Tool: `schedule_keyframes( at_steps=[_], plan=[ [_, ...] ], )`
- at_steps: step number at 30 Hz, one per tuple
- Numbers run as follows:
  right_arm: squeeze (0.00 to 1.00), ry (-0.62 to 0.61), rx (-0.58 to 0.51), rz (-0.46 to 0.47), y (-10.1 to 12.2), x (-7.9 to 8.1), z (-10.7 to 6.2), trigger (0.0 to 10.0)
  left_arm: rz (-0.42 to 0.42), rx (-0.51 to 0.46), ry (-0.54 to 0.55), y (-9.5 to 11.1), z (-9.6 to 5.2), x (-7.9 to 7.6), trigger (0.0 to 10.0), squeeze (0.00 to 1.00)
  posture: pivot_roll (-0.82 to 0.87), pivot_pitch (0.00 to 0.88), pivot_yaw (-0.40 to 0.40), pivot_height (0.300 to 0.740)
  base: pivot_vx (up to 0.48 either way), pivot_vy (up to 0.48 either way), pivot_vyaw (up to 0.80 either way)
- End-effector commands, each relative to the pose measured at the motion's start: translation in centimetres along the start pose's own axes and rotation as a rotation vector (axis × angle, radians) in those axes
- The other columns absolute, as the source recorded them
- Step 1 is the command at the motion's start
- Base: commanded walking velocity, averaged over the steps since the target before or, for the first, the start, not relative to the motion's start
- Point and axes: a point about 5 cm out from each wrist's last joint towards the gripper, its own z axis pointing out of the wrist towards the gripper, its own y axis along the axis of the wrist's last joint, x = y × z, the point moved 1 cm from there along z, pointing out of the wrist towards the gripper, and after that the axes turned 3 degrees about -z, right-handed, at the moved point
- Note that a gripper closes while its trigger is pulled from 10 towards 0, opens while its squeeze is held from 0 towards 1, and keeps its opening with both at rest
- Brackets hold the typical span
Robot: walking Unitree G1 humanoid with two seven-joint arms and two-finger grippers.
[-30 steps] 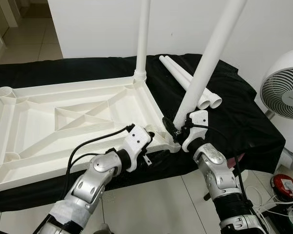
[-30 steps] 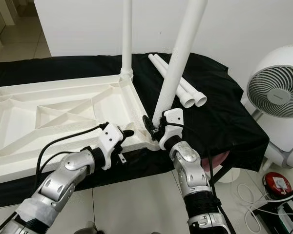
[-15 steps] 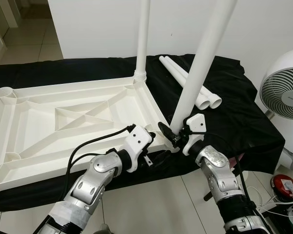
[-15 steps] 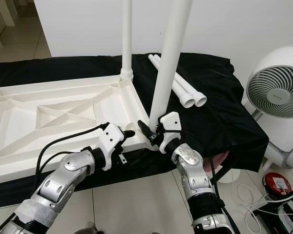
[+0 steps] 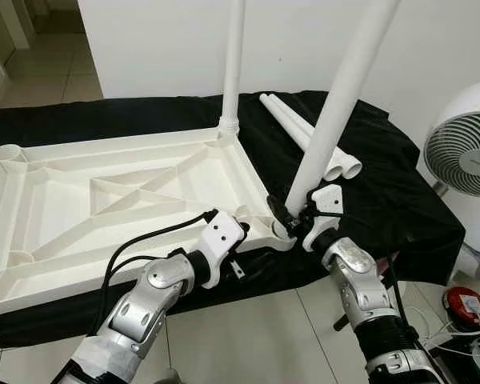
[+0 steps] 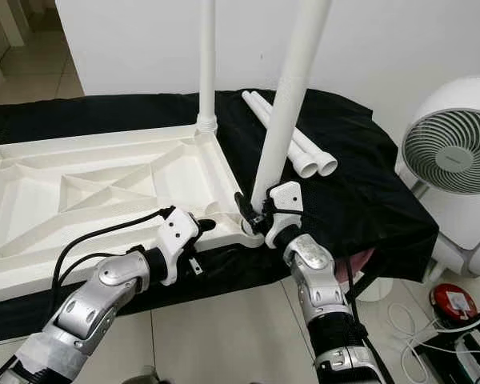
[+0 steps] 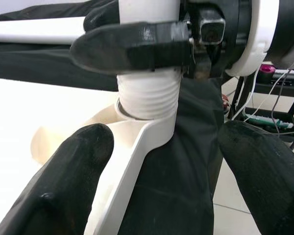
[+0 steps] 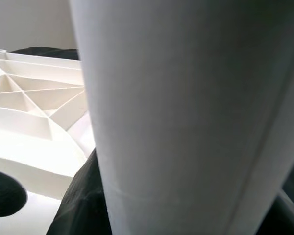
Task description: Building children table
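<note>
Right end effector (image 5: 292, 214) around socketed leg (image 5: 340, 100)

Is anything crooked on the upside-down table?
Yes. The leg held by the right gripper leans to the right over the near corner socket, its threads not yet seated. The far leg stands straight in its corner. Two more legs lie loose on the black cloth.
</note>
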Motion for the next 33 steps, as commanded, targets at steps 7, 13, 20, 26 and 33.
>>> schedule_keyframes(
  at_steps=[7, 13, 20, 26, 33],
  plan=[
    [0.00, -0.024, 0.070, 0.042, -1.7, 0.0, -0.2, 10.0, 0.006, 0.010, -0.033, 0.2, -0.1, -0.3, 10.0, 0.00, 0.01, 0.019, -0.024, 0.740, 0.000, 0.000, 0.00],
    [0.00, -0.041, 0.092, 0.058, -2.2, -0.2, -0.2, 10.0, 0.012, 0.011, -0.034, 0.3, -0.2, -0.2, 10.0, 0.00, 0.00, 0.010, -0.026, 0.740, 0.000, 0.000, 0.00],
    [0.00, -0.036, 0.098, 0.055, -2.4, -0.3, -0.1, 10.0, 0.016, 0.002, -0.033, 0.6, 0.0, 0.0, 10.0, 0.00, 0.00, 0.001, -0.025, 0.740, 0.000, 0.000, 0.00],
    [0.00, 0.013, 0.081, 0.010, -2.3, 0.0, -0.3, 10.0, 0.021, 0.000, -0.030, 0.8, 0.0, 0.1, 10.0, 0.00, 0.00, 0.000, -0.025, 0.740, 0.000, 0.000, 0.00],
    [0.00, -0.026, 0.135, 0.067, -3.1, -0.5, -0.4, 10.0, 0.026, -0.001, -0.029, 1.0, -0.1, 0.2, 10.0, 0.00, 0.00, 0.000, -0.022, 0.740, 0.000, 0.000, 0.00]
  ],
)
